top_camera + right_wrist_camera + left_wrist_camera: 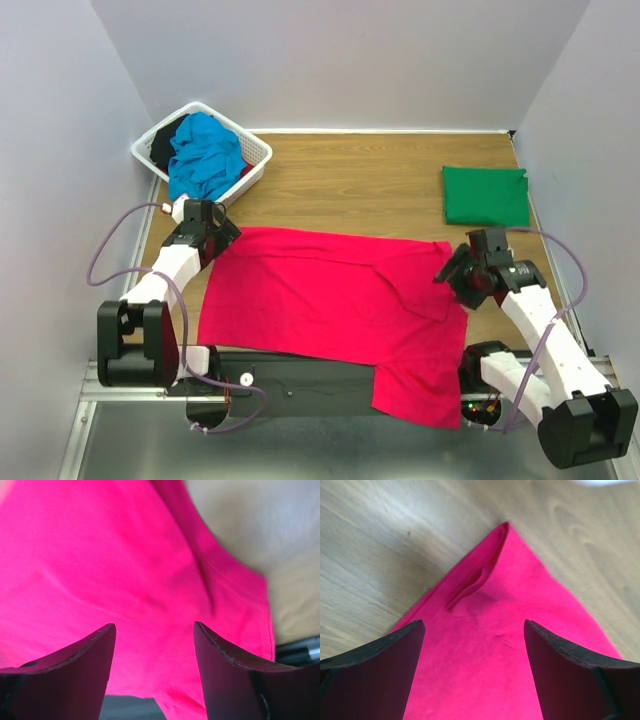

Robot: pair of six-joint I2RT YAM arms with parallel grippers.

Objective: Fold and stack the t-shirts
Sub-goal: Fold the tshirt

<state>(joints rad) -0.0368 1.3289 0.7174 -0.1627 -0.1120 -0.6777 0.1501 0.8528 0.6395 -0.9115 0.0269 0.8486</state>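
Note:
The crimson-pink t-shirt point(330, 300) lies spread flat on the wooden table, its near right part hanging over the front edge. My left gripper point(222, 232) is open above the shirt's far left corner point(495, 595), nothing between the fingers. My right gripper point(452, 275) is open above the shirt's right edge point(150, 580), empty too. A green t-shirt point(485, 194) lies folded at the far right. A turquoise-blue t-shirt point(205, 155) is bunched in the basket.
The white lattice laundry basket point(258, 152) stands at the far left corner, with dark and red cloth under the blue tee. Grey walls close in on the left, back and right. A black rail point(290, 385) runs along the front edge.

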